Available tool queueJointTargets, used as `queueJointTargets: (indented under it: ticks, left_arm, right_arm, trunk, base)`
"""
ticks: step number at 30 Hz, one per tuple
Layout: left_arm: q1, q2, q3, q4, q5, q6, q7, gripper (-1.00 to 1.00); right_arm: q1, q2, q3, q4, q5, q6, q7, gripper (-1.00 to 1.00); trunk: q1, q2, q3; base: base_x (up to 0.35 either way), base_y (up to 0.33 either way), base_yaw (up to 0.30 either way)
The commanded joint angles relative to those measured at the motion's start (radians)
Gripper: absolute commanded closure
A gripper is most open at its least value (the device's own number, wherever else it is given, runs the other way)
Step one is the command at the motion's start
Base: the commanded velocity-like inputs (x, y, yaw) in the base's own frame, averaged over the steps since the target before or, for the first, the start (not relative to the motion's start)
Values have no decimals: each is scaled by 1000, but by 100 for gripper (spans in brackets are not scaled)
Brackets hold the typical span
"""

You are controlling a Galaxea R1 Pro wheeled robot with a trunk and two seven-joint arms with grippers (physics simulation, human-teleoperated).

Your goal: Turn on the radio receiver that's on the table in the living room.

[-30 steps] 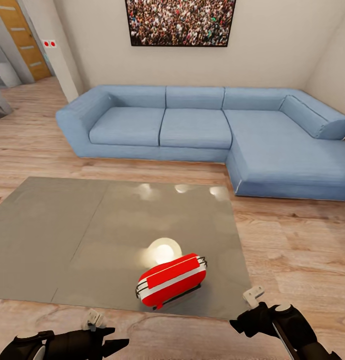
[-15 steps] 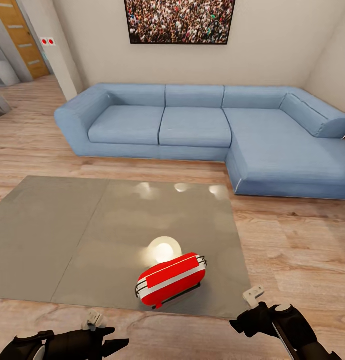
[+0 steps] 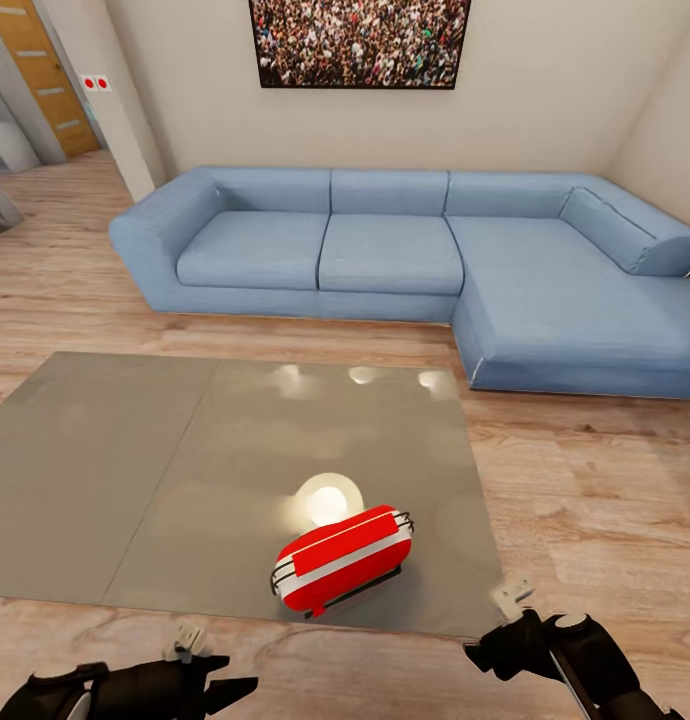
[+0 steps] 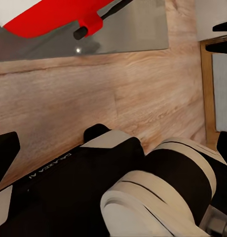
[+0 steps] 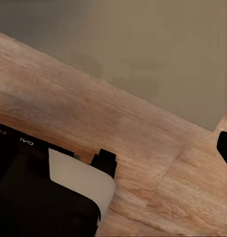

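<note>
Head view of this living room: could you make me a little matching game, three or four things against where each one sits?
Things:
1. small red rounded radio receiver
2. big blue corner sofa
3. framed crowd photo
4. orange-brown wooden door

Places:
A. on the wall above the sofa
B. far left of the room
C. near edge of the glossy grey table
D. against the back wall

Pairs: 1-C, 2-D, 3-A, 4-B

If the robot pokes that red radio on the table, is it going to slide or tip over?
The radio looks small and probably light, and the table top is glossy, so a sideways poke would likely slide it. It already lies tilted on a rounded body, so it may rock or roll. Its thin wire handle looks flimsy and might swing or bend.
</note>
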Motion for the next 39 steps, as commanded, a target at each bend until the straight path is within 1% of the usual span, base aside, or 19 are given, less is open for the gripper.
queueJointTargets:
  ticks: [1,3,7,11,19,34,39]
  left_arm:
    - [0,1,1,6,0,1,-1,-100]
    - [0,1,1,6,1,2,-1,-100]
    - [0,9,6,3,8,-7,-23,-100]
    - [0,11,8,3,10,-15,-24,-100]
    - [0,10,9,3,10,-15,-20,-100]
    - [0,10,9,4,7,-15,-17,-100]
    - [0,10,8,4,6,-15,-17,-100]
  right_arm:
    - [6,0,-6,6,-6,0,-3,-100]
    - [17,0,-9,17,-11,-1,-3,-100]
    - [15,2,-6,39,2,-12,2,-100]
    - [15,1,-2,62,10,-15,5,-100]
    - [15,-3,-1,107,12,-15,7,-100]
    - [15,-8,1,55,14,-6,5,-100]
    - [15,-15,1,53,12,-13,8,-100]
  trunk:
    - [0,0,0]
    - [0,0,0]
    - [0,0,0]
    - [0,0,0]
    - [0,0,0]
    - [0,0,0]
    - [0,0,-1]
  base:
    - [0,0,0]
    - [0,0,0]
    - [0,0,0]
    - [0,0,0]
    - [0,0,0]
    - [0,0,0]
    - [0,0,132]
